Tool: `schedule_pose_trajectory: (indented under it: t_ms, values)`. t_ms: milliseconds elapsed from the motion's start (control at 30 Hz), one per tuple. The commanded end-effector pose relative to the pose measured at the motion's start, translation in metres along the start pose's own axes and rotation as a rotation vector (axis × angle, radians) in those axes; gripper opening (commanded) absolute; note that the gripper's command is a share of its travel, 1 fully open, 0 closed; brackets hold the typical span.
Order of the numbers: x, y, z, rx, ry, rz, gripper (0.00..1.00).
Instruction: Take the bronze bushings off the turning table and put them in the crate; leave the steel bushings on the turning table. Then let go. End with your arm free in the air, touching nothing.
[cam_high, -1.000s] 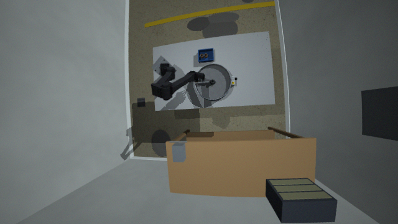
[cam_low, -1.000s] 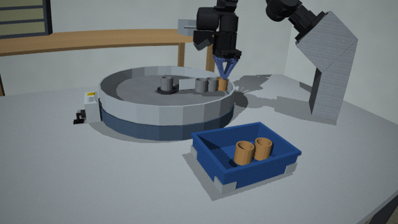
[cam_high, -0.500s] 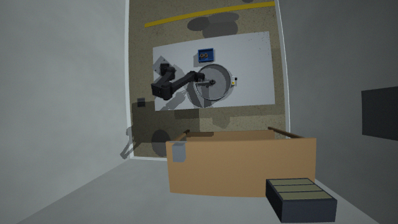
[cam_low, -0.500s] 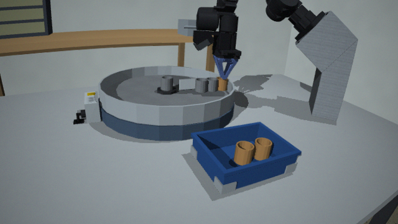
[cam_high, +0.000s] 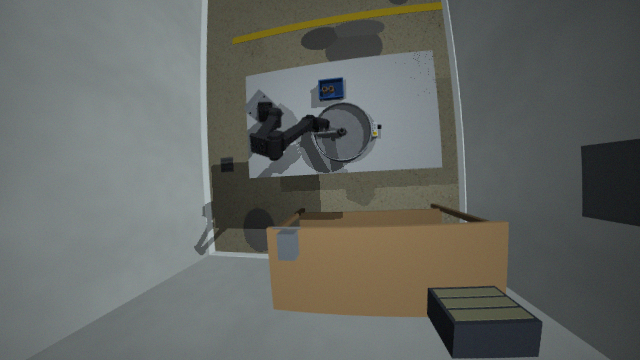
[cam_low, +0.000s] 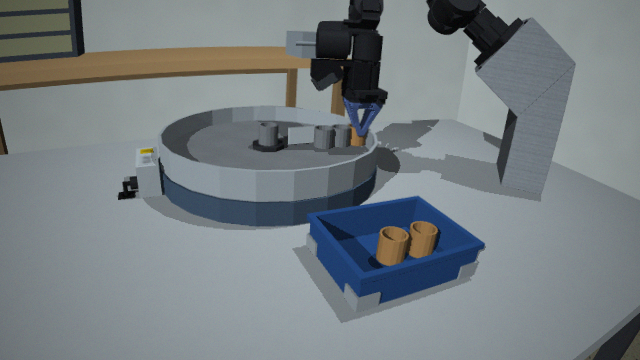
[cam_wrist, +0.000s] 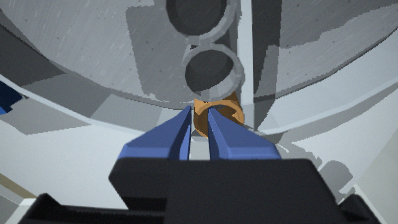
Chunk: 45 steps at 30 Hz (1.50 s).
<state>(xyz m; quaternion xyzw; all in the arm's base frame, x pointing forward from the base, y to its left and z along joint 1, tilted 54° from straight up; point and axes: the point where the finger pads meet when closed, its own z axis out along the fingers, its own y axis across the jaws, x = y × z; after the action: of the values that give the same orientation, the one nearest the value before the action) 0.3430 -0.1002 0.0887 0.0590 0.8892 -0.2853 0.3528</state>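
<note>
A bronze bushing (cam_low: 357, 141) (cam_wrist: 234, 103) stands on the turning table (cam_high: 352, 145) (cam_low: 225, 145) near its rim, at the end of a row beside two steel bushings (cam_low: 324, 138) (cam_low: 342, 136). A third steel bushing (cam_low: 268, 134) stands on the central hub. My gripper (cam_low: 360, 134) (cam_wrist: 199, 111) is slightly open, pointing down at the bronze bushing. In the wrist view one fingertip is over its opening and the other beside its outer side; it grips nothing that I can see. Two bronze bushings (cam_low: 392, 247) (cam_low: 423, 240) stand in the blue crate (cam_high: 340, 93) (cam_low: 325, 257).
A pale guide bar (cam_low: 300, 135) (cam_wrist: 246, 60) runs alongside the row. The turning table's raised wall (cam_low: 275, 185) surrounds the bushings. A small control box (cam_low: 148, 175) is fixed outside that wall. The arm's grey mount (cam_low: 525, 125) stands on the table top.
</note>
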Motion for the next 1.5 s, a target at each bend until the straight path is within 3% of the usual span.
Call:
schedule_pose_trajectory:
  t_ms: [0, 1133, 1167, 1467]
  values:
    - [-0.0109, -0.0022, -0.0029, 0.0, -0.033, 0.001, 0.14]
    - [-0.0107, -0.0022, -0.0028, 0.0, -0.033, 0.0, 0.14]
    - [-0.0107, -0.0022, -0.0028, 0.0, -0.033, 0.0, 0.0]
    - [-0.0077, -0.005, -0.0019, 0.009, -0.023, 0.002, 0.0]
